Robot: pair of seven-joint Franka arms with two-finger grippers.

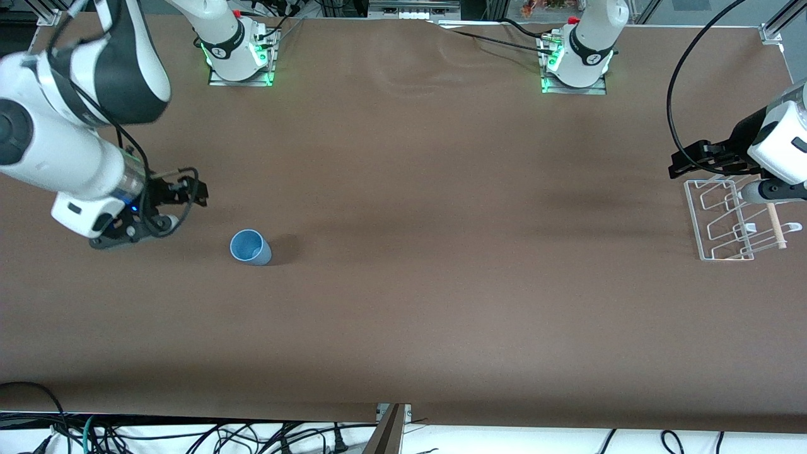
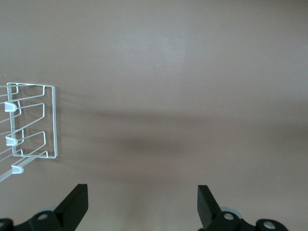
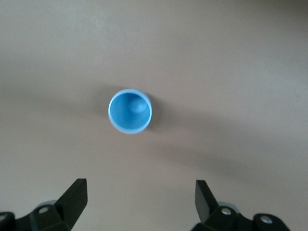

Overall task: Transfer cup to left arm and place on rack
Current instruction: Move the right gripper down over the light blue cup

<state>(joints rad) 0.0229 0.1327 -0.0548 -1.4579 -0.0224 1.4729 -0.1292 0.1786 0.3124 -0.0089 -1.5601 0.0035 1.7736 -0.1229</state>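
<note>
Front view: cup (image 1: 250, 246) stands upright on table (image 1: 403, 302) toward the right arm's end, right gripper (image 1: 189, 189) spread wide and empty beside it, probably lining up a grasp; left gripper (image 1: 696, 159), also wide and empty, waits over rack (image 1: 725, 221).

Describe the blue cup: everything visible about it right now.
The cup is a small, plain light-blue tumbler, plastic by its look, slightly tapered and without a handle. It stands upright, mouth up, empty inside, on the bare brown table toward the right arm's end. Nothing touches it. The right gripper hangs beside it, jaws open, and its wrist camera looks straight down into the cup's mouth. The cup casts a soft shadow on the table.
</note>
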